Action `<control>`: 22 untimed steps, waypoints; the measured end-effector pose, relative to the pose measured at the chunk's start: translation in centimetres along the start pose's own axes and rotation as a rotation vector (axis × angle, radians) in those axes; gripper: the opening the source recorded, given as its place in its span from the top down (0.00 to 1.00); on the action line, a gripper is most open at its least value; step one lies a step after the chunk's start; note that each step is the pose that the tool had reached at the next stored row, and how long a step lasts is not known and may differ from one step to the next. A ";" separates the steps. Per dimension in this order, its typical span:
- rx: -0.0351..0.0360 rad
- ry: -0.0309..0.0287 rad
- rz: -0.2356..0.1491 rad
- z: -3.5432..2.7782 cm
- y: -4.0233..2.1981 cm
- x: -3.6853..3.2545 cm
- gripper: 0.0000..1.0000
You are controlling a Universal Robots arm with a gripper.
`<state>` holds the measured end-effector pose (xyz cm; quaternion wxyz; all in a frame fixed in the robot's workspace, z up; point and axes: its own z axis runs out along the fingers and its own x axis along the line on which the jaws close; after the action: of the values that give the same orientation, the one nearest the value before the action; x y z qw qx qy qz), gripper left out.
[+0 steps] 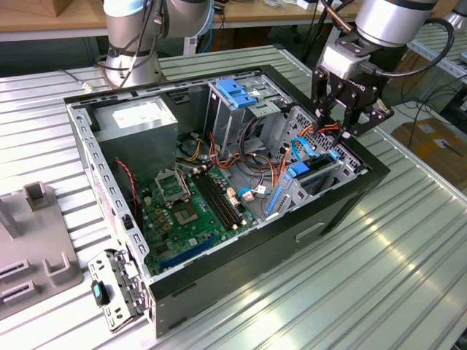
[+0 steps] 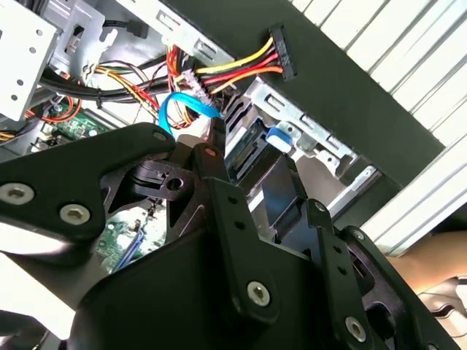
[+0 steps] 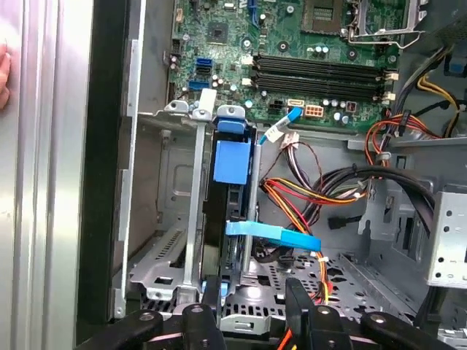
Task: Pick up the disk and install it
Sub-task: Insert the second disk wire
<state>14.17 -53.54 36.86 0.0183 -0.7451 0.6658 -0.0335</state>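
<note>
the tool (image 1: 349,117) hangs just above the disk (image 1: 315,177). the disk stands on edge in its bay inside the computer case (image 1: 219,284). the tool's fingers (image 3: 295,299) are spread, holding nothing.

The arm's claw (image 1: 349,120) hangs pointing downward, fingers parted.

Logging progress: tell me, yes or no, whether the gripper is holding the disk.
No: in the first wrist view the disk stands on edge in its metal bay, while the gripper hangs apart from it with nothing between its fingers.
</note>
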 end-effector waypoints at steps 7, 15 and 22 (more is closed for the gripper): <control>0.0014 -0.0045 -0.053 0.07 -0.99 -0.03 0.52; 0.0031 -0.0095 -0.115 0.04 -1.25 -0.22 0.52; 0.0037 -0.0110 -0.137 0.12 -2.39 -0.09 0.52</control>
<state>16.53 -53.18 36.91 0.0210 -0.7892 0.6130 -0.0318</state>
